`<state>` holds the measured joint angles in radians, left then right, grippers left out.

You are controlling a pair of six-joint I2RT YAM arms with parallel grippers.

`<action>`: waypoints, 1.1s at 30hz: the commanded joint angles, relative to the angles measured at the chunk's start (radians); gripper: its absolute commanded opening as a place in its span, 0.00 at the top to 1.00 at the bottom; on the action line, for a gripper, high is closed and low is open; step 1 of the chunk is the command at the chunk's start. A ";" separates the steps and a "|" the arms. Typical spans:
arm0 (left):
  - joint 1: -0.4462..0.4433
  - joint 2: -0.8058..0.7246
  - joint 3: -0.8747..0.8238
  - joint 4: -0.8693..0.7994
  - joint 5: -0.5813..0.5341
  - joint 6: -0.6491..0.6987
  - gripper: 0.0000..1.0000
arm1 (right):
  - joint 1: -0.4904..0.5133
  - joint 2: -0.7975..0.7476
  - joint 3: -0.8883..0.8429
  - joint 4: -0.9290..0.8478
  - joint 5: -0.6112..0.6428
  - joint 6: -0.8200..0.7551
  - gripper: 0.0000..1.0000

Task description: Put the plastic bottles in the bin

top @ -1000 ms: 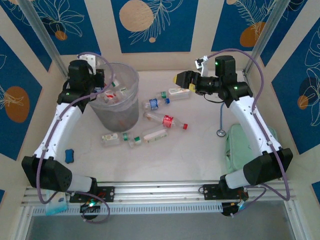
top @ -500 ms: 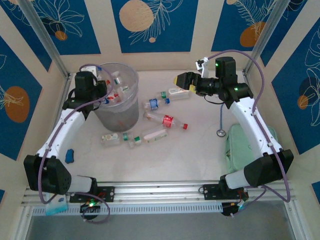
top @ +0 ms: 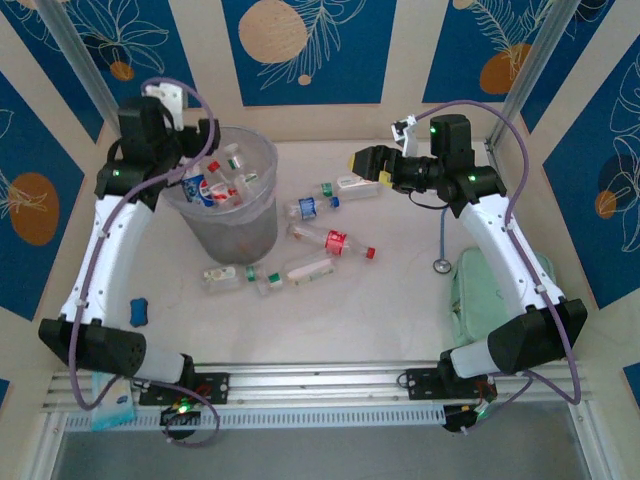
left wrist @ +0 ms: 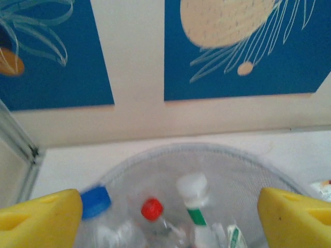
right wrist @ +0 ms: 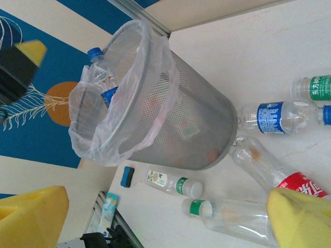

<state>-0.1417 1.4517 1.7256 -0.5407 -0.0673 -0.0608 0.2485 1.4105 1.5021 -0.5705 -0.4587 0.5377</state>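
The bin, a grey mesh basket with a clear liner, stands at the back left and holds several plastic bottles. My left gripper hangs open over its left rim with nothing between the yellow fingertips. A blue-capped, blue-labelled bottle lies just below it inside the bin. Blue, red and white caps show in the bin. My right gripper is open and empty above the white-labelled bottle. More bottles lie on the table: blue-labelled, red-labelled, clear and one small one.
A pale green case and a stethoscope lie at the right, by the right arm. A blue eraser sits at the left near the left arm. Patterned walls close in the table at the back and sides.
My left gripper has risen above the bin's rim and opened, letting go of the blue-labelled bottle, which now lies in the bin. The right arm has hardly moved.
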 commanded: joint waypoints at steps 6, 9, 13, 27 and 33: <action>0.026 0.293 0.351 -0.140 -0.028 0.068 0.55 | 0.006 -0.037 -0.001 -0.072 0.034 -0.047 0.02; 0.031 0.362 0.407 -0.171 -0.045 0.069 0.70 | 0.002 -0.053 -0.003 -0.090 0.045 -0.056 0.02; 0.059 0.379 0.387 -0.179 -0.036 0.034 0.83 | -0.001 -0.068 -0.014 -0.100 0.054 -0.060 0.02; 0.088 0.192 -0.020 -0.078 -0.014 -0.015 1.00 | 0.004 -0.042 -0.007 -0.083 0.038 -0.056 0.02; 0.088 0.141 -0.170 -0.037 0.000 -0.043 1.00 | 0.005 -0.045 -0.025 -0.066 0.040 -0.042 0.02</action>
<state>-0.0738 1.6032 1.6154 -0.5735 -0.0753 -0.0746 0.2485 1.3602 1.4914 -0.6441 -0.4103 0.4973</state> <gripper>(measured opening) 0.039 0.981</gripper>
